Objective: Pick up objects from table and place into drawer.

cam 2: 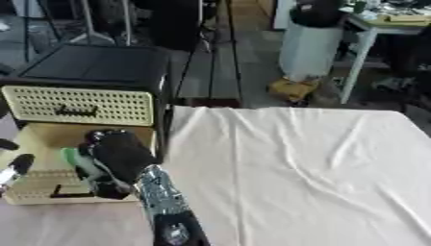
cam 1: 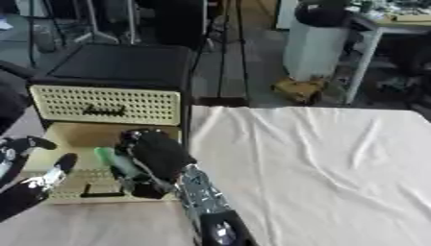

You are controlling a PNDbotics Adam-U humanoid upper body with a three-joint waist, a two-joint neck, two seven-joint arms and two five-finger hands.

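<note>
The robot's right hand (cam 1: 158, 156) curls its fingers around a green object (cam 1: 116, 162) over the open drawer (cam 1: 76, 137) on the white-clothed table (cam 1: 320, 168). Its left hand (cam 1: 25, 180) hovers at the lower left, fingers relaxed and apart.

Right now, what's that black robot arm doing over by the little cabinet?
The robot's right hand is reaching over the open lower drawer of a small cabinet, its fingers curled round a green object that it holds above the drawer. The left hand shows at the lower left beside the drawer, holding nothing. The table under it is covered with a white cloth.
</note>
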